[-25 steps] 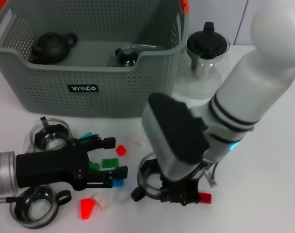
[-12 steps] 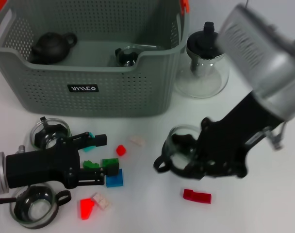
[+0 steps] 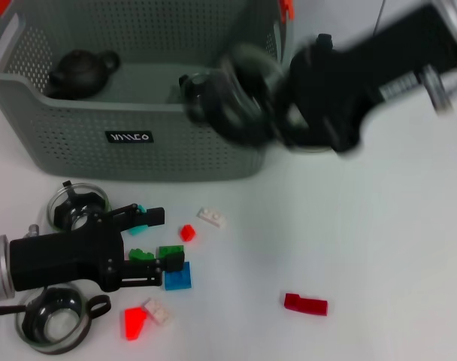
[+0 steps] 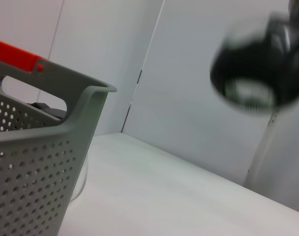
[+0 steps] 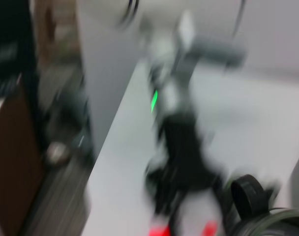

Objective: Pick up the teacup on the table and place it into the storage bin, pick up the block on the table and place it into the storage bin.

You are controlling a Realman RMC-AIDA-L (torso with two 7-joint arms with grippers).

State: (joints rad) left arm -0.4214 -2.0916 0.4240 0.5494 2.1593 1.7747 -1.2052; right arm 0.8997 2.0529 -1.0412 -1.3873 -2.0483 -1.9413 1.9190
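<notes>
Gripping teacup [image 3: 240, 94] over bin's [image 3: 138, 135] near-right rim: right gripper [image 3: 277, 105]. Left gripper [image 3: 157, 252] spread, above blocks [image 3: 177, 277].

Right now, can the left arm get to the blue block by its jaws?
Probably yes. The left gripper hovers over the white table, jaws open, with the flat blue plastic block below them. Two small green blocks lie close by, and nothing covers the blue one.

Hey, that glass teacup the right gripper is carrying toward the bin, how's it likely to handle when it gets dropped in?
The teacup looks like thin clear glass, so probably fragile. It hangs at the storage bin rim in the right gripper; a glass piece already lies inside, so contact could chip it.
</notes>
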